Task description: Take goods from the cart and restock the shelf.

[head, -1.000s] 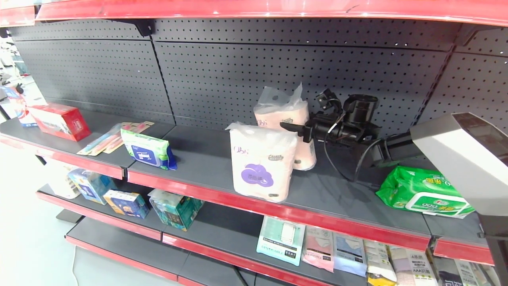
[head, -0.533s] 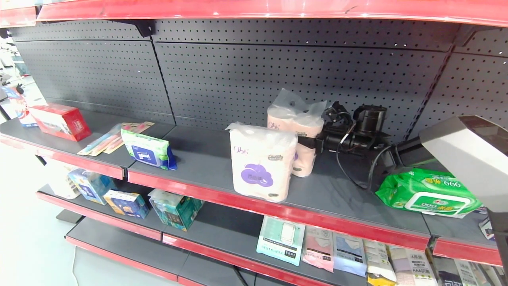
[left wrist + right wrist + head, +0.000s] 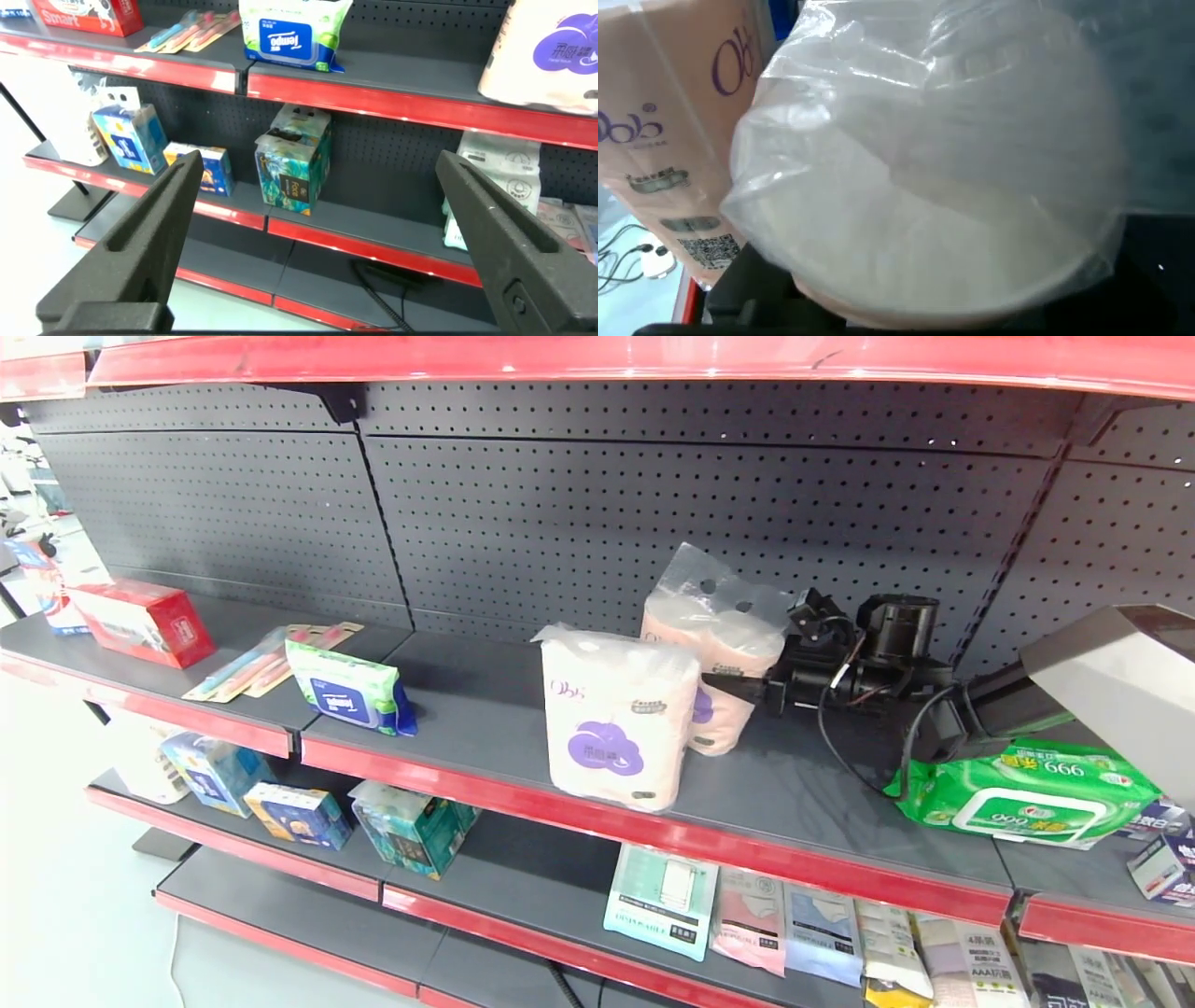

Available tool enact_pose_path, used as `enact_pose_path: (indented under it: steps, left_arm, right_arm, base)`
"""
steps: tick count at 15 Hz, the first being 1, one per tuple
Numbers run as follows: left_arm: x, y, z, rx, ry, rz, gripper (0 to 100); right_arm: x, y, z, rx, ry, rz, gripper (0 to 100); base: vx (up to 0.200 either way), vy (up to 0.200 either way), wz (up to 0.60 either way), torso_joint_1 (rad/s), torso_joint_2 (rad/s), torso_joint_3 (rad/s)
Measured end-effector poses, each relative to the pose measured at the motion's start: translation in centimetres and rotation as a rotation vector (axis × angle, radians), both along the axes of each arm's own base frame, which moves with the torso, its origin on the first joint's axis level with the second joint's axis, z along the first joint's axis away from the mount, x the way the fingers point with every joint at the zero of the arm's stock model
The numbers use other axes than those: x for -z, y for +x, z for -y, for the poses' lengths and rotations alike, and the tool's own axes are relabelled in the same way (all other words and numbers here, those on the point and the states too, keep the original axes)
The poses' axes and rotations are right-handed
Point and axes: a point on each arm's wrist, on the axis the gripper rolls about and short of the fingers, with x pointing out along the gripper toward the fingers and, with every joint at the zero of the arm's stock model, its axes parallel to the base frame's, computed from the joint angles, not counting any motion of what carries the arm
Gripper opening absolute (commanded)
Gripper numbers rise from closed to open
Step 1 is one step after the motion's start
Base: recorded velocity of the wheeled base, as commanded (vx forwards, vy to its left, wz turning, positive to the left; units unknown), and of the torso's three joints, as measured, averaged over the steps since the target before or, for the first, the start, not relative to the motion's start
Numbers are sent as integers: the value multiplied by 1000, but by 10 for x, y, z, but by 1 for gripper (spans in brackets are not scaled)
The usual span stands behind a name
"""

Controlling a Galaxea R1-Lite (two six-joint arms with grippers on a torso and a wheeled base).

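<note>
The pink toilet-roll pack (image 3: 714, 644) stands on the middle shelf (image 3: 485, 709), just behind and to the right of a white toilet-roll pack (image 3: 616, 714) printed with a purple cloud, and the two look to be touching. The pink pack leans, its loose plastic top tipped to the right towards the arm. Its lower end is down at the shelf board, though I cannot tell whether its weight rests there. The right gripper (image 3: 724, 683) comes in from the right and has its fingers closed against the side of the pink pack. From the right wrist camera, the pack's crinkled wrap (image 3: 924, 168) sits right up against the lens, with the white pack (image 3: 663, 140) beside it.

The left gripper (image 3: 318, 161) hangs low in front of the lower shelves, its two fingers spread wide with nothing between them.

Further right on the same shelf lies a green wet-wipes pack (image 3: 1027, 793), flat, just beside the right arm. To the left, well apart from the rolls, a blue-and-green wipes pack (image 3: 345, 686) lies near the front edge, then a few toothbrush packs (image 3: 266, 658), then a red box (image 3: 140, 621). On the shelf below stand two blue boxes (image 3: 215, 770) and a teal box (image 3: 411, 826). Flat packets (image 3: 663, 896) stand there under the rolls.
</note>
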Motion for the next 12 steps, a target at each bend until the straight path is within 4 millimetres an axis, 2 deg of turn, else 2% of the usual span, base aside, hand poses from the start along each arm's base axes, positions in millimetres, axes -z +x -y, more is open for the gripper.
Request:
enact_pose_path:
  steps: [5,12]
  left_arm:
    - [0,0,0,0,0,0,100]
    - [0,0,0,0,0,0,100]
  right_arm:
    - [-12,5,-22,-43,16,34,0]
    - [-12,11,-43,-121,36,52,0]
  base:
    - [0,0,0,0,0,0]
    - [0,0,0,0,0,0]
